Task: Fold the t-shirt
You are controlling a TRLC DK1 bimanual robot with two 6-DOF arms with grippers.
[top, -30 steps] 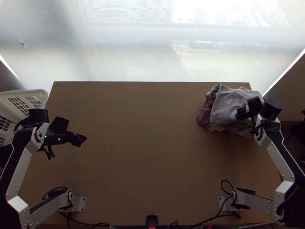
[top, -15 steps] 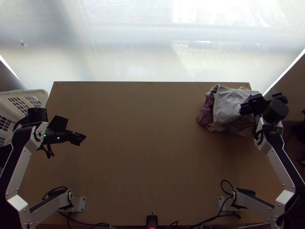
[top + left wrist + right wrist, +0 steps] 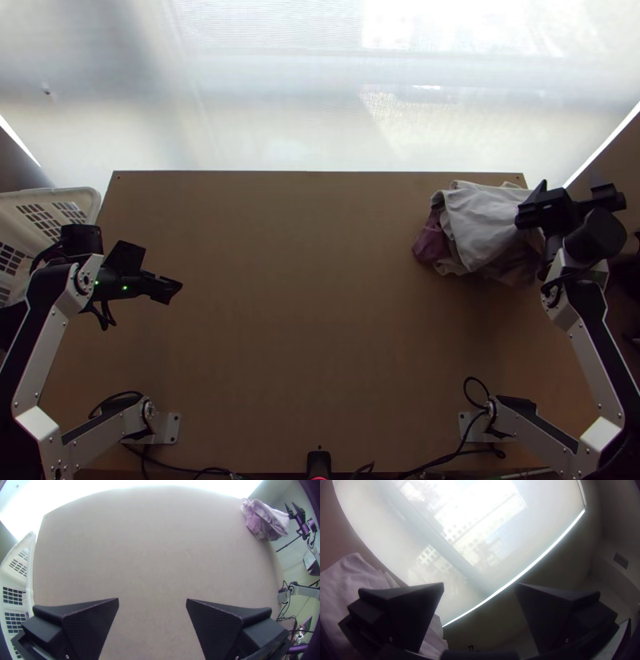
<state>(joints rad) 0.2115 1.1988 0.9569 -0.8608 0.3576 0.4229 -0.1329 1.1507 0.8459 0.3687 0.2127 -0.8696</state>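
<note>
The right gripper (image 3: 570, 186) is beside the cloth's right side at the table's far right corner; in the right wrist view the right gripper (image 3: 480, 584) is open, nothing between its fingers. A bunched pile of pale and mauve cloth (image 3: 480, 224) lies there, the pale part on top; whether it is one shirt I cannot tell. It shows as pale cloth (image 3: 343, 586) in the right wrist view and as a lilac heap (image 3: 266, 520) in the left wrist view. My left gripper (image 3: 174, 290) is over the table's left part; in the left wrist view the left gripper (image 3: 152, 599) stands open and holds nothing.
A white plastic basket (image 3: 60, 192) stands at the table's left edge. The wooden table (image 3: 304, 304) stretches between the arms. Black cables (image 3: 456, 454) run along its near edge, by a small black device (image 3: 318, 462). A bright window (image 3: 280, 88) lies beyond the far edge.
The right gripper has moved rightward off the top of the cloth and turned, with its fingers now seen spread. The pale top layer has shifted slightly. The left arm has barely moved.
</note>
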